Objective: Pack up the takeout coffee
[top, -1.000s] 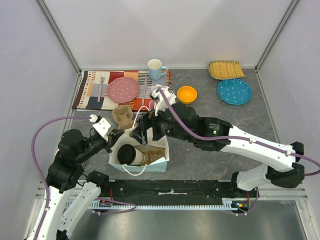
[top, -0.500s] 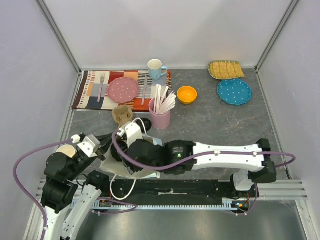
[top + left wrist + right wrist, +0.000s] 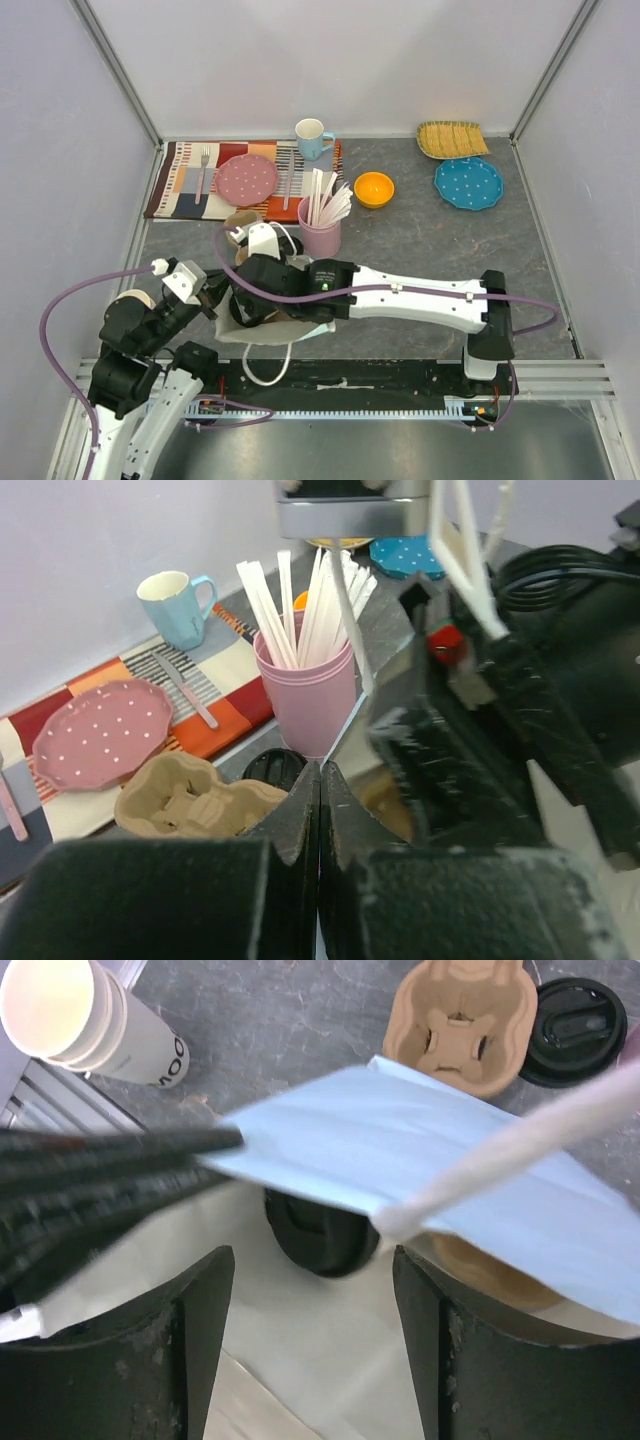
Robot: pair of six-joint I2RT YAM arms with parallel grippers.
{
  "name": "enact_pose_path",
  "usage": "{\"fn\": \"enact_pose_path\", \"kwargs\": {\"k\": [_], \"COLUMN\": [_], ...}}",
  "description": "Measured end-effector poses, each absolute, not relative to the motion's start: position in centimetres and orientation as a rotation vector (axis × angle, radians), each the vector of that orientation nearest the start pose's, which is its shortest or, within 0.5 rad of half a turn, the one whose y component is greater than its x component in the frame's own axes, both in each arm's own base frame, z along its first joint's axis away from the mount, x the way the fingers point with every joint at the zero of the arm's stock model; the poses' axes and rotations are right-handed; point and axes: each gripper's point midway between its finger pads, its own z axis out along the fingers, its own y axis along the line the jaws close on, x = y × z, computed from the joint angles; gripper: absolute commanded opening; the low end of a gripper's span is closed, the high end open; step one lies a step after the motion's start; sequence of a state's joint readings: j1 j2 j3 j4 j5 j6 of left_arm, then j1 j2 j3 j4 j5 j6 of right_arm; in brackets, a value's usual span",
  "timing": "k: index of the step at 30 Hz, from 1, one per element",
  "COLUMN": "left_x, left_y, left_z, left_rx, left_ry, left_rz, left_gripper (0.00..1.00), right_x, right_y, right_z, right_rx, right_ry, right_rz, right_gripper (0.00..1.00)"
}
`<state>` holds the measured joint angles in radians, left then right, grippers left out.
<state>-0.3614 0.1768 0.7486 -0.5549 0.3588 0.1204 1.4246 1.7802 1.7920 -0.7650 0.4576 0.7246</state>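
Note:
The takeout coffee shows only as a black lid inside the white and light-blue paper bag, under the bag's raised flap. My right gripper is open just above the bag's mouth, with the lid between and beyond its fingers. In the top view the right gripper covers the bag and hides the cup. My left gripper is shut on the bag's thin edge, at the bag's left side in the top view.
A cardboard cup carrier and a loose black lid lie just beyond the bag. A stack of lidless paper cups stands to the left. A pink cup of sticks, a blue mug, plates and an orange bowl stand farther back.
My right arm has swung from the bag's far side down over the bag's mouth. The bag has tipped toward the near edge. My left gripper has kept hold of the bag's edge and shifted slightly.

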Motion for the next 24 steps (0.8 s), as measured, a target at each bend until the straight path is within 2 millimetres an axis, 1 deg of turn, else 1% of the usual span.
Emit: {"fn": "enact_pose_path", "kwargs": {"k": [1,3,5,7,9,11,13,16,18,24], "left_x": [14.4,14.8,15.4,16.0,16.4,16.6,16.7,16.7,16.7,16.9], "left_y": [-11.5,-11.5,-11.0,-10.6,-10.5,-10.5,-10.5,-10.5,-10.6,-10.5], "left_z": [30.3,30.0,29.8,29.5,29.2,28.9,28.9,28.9,28.7,28.6], "left_rx": [0.642,0.629,0.586,0.546,0.530,0.521,0.517,0.518,0.518,0.512], "left_ry": [1.449,1.473,1.503,1.533,1.556,1.573,1.576,1.578,1.586,1.596], "left_rz": [-0.471,-0.476,-0.454,-0.435,-0.430,-0.429,-0.430,-0.435,-0.435,-0.429], "left_gripper": [0.02,0.02,0.02,0.02,0.02,0.02,0.02,0.02,0.02,0.02], "right_x": [12.4,13.1,13.6,14.0,14.4,14.8,15.2,15.2,15.0,14.6], "right_y": [46.7,47.6,48.2,48.4,48.4,47.9,47.1,46.0,46.0,46.7], "right_z": [24.5,24.4,24.1,23.8,23.4,22.5,20.8,18.4,18.0,17.6], "right_rx": [-0.560,-0.549,-0.540,-0.536,-0.530,-0.525,-0.528,-0.577,-0.603,-0.632], "right_ry": [2.244,2.251,2.266,2.282,2.295,2.317,2.350,2.413,2.427,2.444], "right_rz": [0.632,0.645,0.648,0.652,0.651,0.636,0.597,0.557,0.565,0.625], "right_gripper": [0.78,0.79,0.80,0.80,0.80,0.81,0.82,0.83,0.83,0.77]}}
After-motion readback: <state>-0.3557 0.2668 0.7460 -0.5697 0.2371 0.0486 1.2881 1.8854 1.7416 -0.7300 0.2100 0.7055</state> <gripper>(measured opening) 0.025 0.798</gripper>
